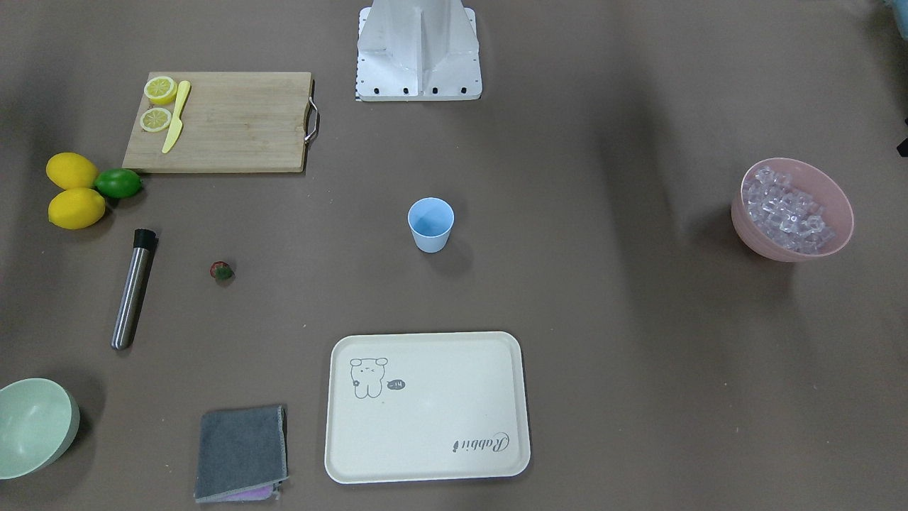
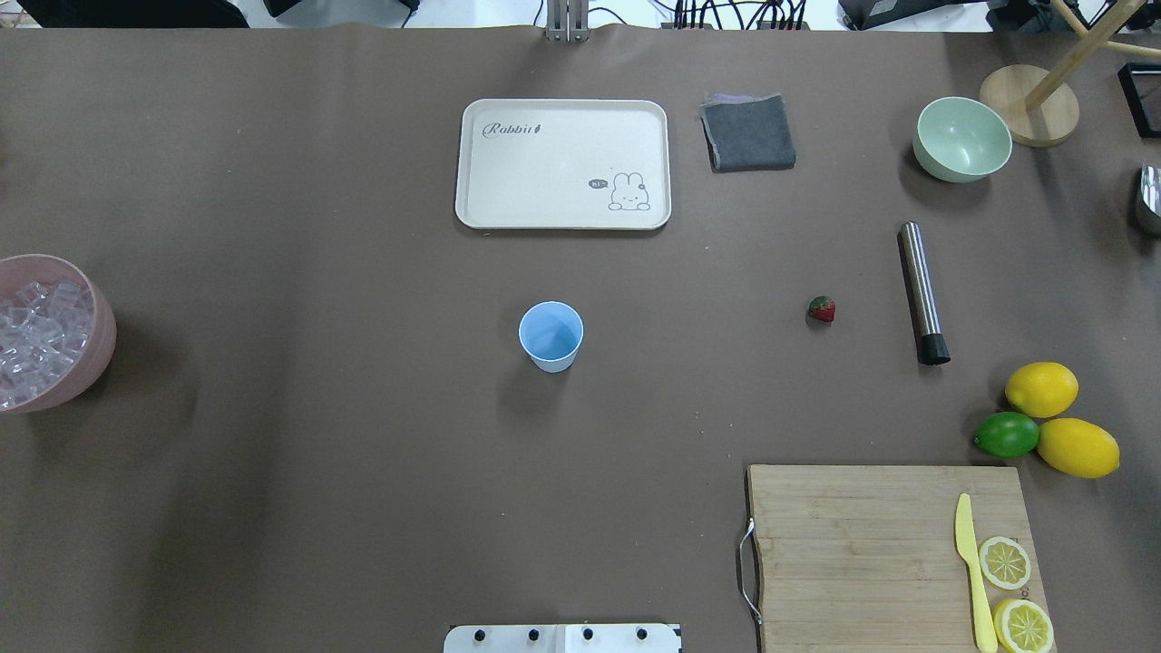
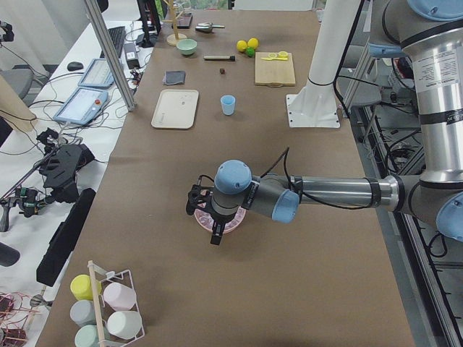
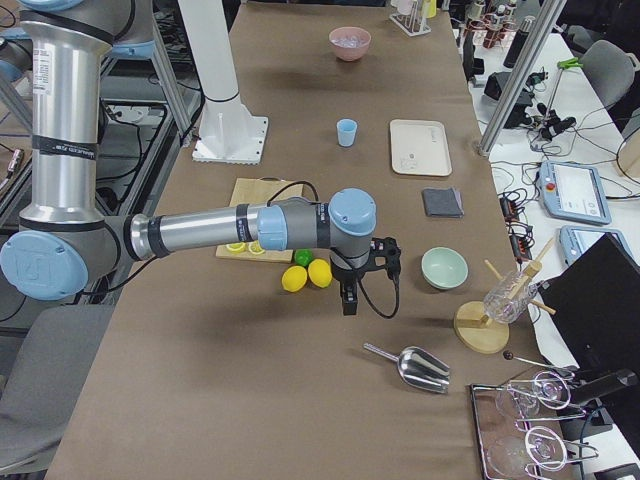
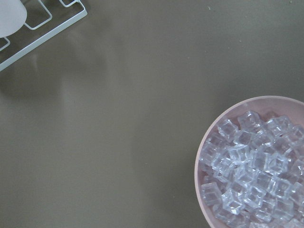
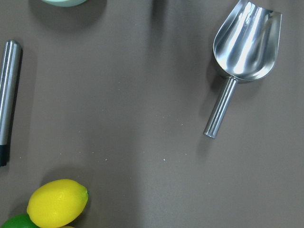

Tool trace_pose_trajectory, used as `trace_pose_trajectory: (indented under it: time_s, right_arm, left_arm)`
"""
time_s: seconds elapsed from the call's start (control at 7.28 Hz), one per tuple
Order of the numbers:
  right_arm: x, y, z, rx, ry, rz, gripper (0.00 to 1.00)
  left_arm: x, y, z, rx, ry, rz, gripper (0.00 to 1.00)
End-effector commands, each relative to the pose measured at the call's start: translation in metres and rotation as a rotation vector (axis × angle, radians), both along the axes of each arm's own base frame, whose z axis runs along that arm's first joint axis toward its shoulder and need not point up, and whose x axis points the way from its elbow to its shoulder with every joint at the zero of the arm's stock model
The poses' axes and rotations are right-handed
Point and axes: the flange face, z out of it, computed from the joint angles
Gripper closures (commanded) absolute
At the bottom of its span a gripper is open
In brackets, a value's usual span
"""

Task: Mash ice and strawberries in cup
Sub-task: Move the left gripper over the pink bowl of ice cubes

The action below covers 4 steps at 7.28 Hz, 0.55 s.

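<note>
Cup (image 1: 430,224) stands upright mid-table, looks empty, well apart from both grippers. Ice (image 5: 251,166) is all heaped in the pink bowl (image 5: 197,164), none in the cup. Left gripper (image 3: 215,237) hangs right over that bowl; the bowl sits in the lower right corner of the left wrist view, so the ice is below the gripper and a bit off to one side. Left arm is clearly the nearer one for ice. Strawberry (image 1: 221,270) lies loose on the table on the right arm's side, between the cup and the steel muddler (image 1: 133,287), touching neither. Right gripper (image 4: 348,300) hovers over bare table just beside the lemons (image 4: 320,272), with the metal scoop (image 6: 244,45) near it, handle running down-left from the scoop mouth in the right wrist view. The strawberry is outside that view, off toward the cup from the gripper. Both grippers show in the side views only, so can't tell if their fingers are spread or closed. Likely first move: ice to cup, a long carry for the left arm.
</note>
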Motion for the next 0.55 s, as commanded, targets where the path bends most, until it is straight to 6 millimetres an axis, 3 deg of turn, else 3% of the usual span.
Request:
trace_pose_trajectory:
  time_s: [0.0,0.27,0.41]
  right_arm:
    - [-0.002,0.001,0.0,0.006,-0.003,-0.009,0.0]
    - [-0.007,-0.002,-0.005,0.012,-0.005,-0.016,0.0]
    - [-0.006,-0.002,-0.004,0.018,-0.002,-0.021,0.0]
  left_arm:
    - [0.051,-0.002,-0.031,-0.114,0.037,-0.034,0.03]
    - [0.082,0.0,-0.055,-0.248,0.075,-0.118,0.02]
    - [0.097,0.001,-0.052,-0.243,0.033,-0.146,0.02]
